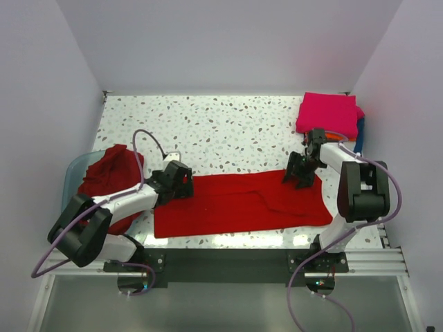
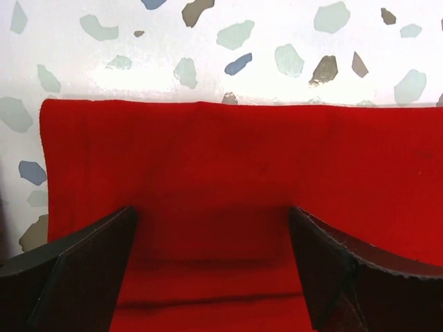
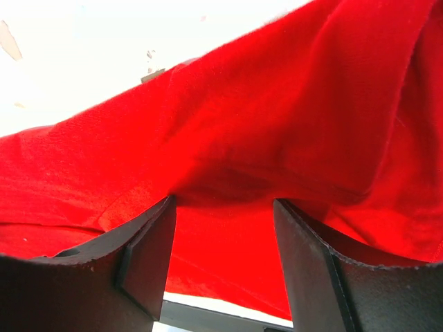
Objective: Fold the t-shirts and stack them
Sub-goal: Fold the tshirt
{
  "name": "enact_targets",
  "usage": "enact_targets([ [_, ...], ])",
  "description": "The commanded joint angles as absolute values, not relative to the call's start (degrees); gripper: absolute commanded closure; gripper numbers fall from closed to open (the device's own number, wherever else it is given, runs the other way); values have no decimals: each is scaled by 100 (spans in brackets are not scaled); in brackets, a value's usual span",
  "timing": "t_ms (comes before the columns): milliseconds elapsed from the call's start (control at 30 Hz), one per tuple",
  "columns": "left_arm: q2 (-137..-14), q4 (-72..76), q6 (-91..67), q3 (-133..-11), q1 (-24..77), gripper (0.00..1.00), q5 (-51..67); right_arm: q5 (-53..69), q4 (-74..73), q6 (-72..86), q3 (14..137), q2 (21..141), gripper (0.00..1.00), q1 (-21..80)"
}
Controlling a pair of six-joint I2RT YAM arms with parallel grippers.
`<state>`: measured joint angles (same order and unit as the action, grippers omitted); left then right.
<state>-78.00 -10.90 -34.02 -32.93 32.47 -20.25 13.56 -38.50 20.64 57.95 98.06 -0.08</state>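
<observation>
**Both grippers over a long red shirt, fingers spread**

From above, a red t-shirt [image 1: 242,204] lies flat as a long band across the near part of the speckled table [image 1: 228,131], running left to right between the two arms. The left gripper [image 1: 183,183] sits at the band's far left corner, and the right gripper [image 1: 297,176] is down at its far right corner. In the far right corner of the table, well apart from the band, rests a neatly folded magenta t-shirt [image 1: 327,114]. Off the left edge stands a translucent tub [image 1: 73,173], with crumpled red shirts [image 1: 111,173] heaped in it.

The left wrist camera looks down at an angle on the cloth. The two dark fingers [image 2: 83,273] stand wide apart, with smooth red fabric filling the gap between them. The shirt's far edge runs straight across the view, with the left corner just inside the picture and bare table beyond it. I cannot tell whether the fingertips touch the cloth.

The right wrist camera is very close to the shirt. Its fingers [image 3: 142,259] are also apart, not pinched on anything, and red cloth shows between and beyond them. The fabric here is creased, with folds running toward the upper right, and a strip of bright table shows at the upper left.
</observation>
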Motion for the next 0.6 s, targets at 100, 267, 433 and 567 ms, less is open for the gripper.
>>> enact_targets([
  [100, -7867, -1362, -4016, -2997, 3270, 4, -2232, 1011, -3120, 2118, 5976, 10537, 38, 193],
  [267, -7638, -1757, -4245, -2909, 3305, 4, -2189, 941, -3129, 2215, 6546, 11055, 38, 316],
  [433, -7357, -2056, -4613, -2699, 3410, 4, -2162, 791, -3331, 2250, 7372, 11601, 37, 466],
  [567, -7295, -2188, -4860, -2593, 3629, 4, -2232, 650, -3595, 2250, 8277, 12032, 37, 624],
])
